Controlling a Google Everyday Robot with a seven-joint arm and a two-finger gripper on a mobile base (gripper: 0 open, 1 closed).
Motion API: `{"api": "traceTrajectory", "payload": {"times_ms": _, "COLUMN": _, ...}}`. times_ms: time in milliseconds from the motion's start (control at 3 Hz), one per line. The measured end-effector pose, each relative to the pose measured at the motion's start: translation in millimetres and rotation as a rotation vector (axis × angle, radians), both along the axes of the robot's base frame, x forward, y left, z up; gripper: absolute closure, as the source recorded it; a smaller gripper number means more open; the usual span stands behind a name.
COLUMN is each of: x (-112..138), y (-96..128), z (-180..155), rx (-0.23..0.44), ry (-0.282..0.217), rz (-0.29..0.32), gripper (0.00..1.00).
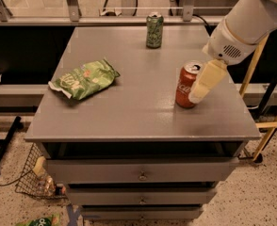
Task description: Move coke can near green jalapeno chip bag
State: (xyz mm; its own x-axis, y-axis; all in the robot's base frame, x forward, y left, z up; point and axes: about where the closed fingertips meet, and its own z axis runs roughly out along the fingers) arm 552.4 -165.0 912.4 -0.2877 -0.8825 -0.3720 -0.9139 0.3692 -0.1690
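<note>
The coke can [184, 86], red with white script and a silver top, stands upright at the right of the grey table top [143, 112]. The green jalapeno chip bag [84, 79], crinkled and light green, lies flat at the left, well apart from the can. My gripper [198, 94], cream-coloured on a white arm coming in from the upper right, is at the can's right side and overlaps its edge. Whether it touches the can is not visible.
A green patterned can [154, 29] stands upright at the back middle of the table. Drawers [142, 175] sit under the top. A yellow frame [265, 126] stands to the right, and a wire basket [35, 182] is on the floor at the lower left.
</note>
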Motion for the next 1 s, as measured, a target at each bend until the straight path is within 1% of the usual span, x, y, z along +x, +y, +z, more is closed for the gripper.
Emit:
{"api": "traceTrajectory", "payload": {"times_ms": 333, "x": 6, "y": 10, "z": -12, "rx": -0.003, "ry": 0.023, "rz": 0.01, "gripper": 0.18}}
{"api": "traceTrajectory", "payload": {"times_ms": 667, "x": 9, "y": 15, "z": -17, "rx": -0.012, "ry": 0.034, "rz": 0.015, "gripper": 0.42}}
{"api": "traceTrajectory", "payload": {"times_ms": 1000, "x": 7, "y": 27, "z": -9, "rx": -0.009, "ry": 0.019, "rz": 0.049, "gripper": 0.65}}
